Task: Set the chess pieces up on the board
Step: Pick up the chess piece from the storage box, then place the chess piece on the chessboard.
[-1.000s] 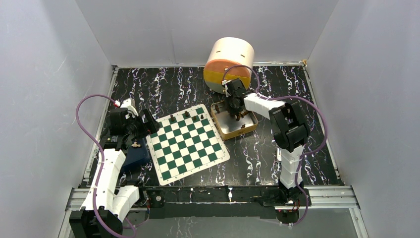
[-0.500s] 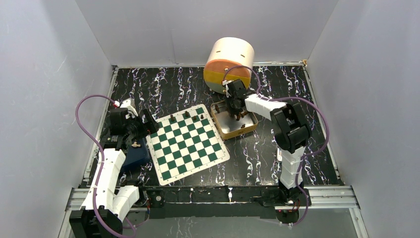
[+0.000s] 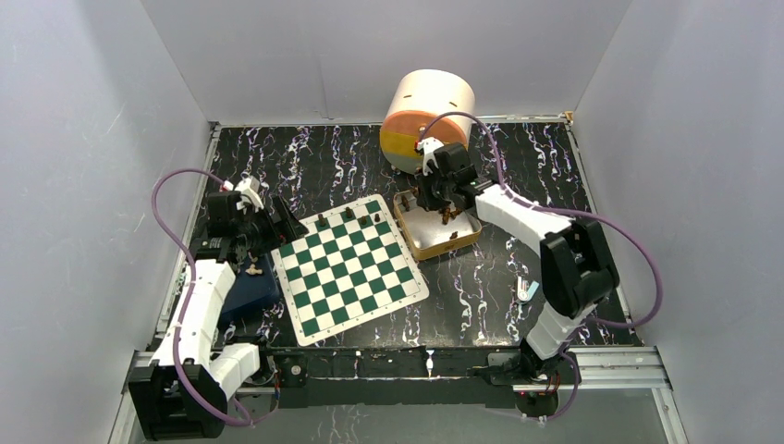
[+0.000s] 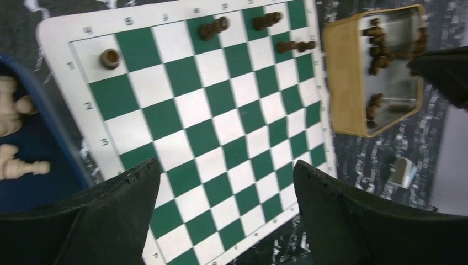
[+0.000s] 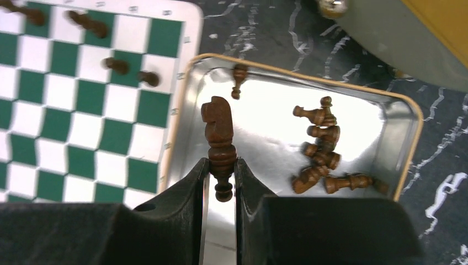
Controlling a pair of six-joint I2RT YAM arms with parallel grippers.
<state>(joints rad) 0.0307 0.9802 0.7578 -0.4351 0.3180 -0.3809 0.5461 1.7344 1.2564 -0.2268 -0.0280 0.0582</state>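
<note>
Presently five dark chess pieces [image 4: 214,27] stand on the board [image 4: 221,127], all along its far edge. One is alone near a corner, and four are closer together toward the tan tray [image 5: 408,143]. A sixth, a knight [image 5: 217,124], is pinched at its stem between the fingers of the right gripper [image 5: 222,171], over the tray's board-side half. Inside the tray one piece lies apart near the rim. A tangled heap of roughly seven lies toward the other side; the exact count cannot be told. The green-and-white board lies askew on the black marbled table [image 3: 481,296]. Numerals 1, 2, 3 and 7 read along one white border; the other marks are blurred. The left gripper [image 4: 225,168] hangs by the board's far left corner, jaws spread wide, holding nothing. Beside that edge a blue box [image 4: 38,135] holds several pale pieces [image 4: 22,165]. One cream-and-orange drum [image 3: 427,120] stands behind the tray. One small silvery object [image 3: 525,289] lies apart to the right.
</note>
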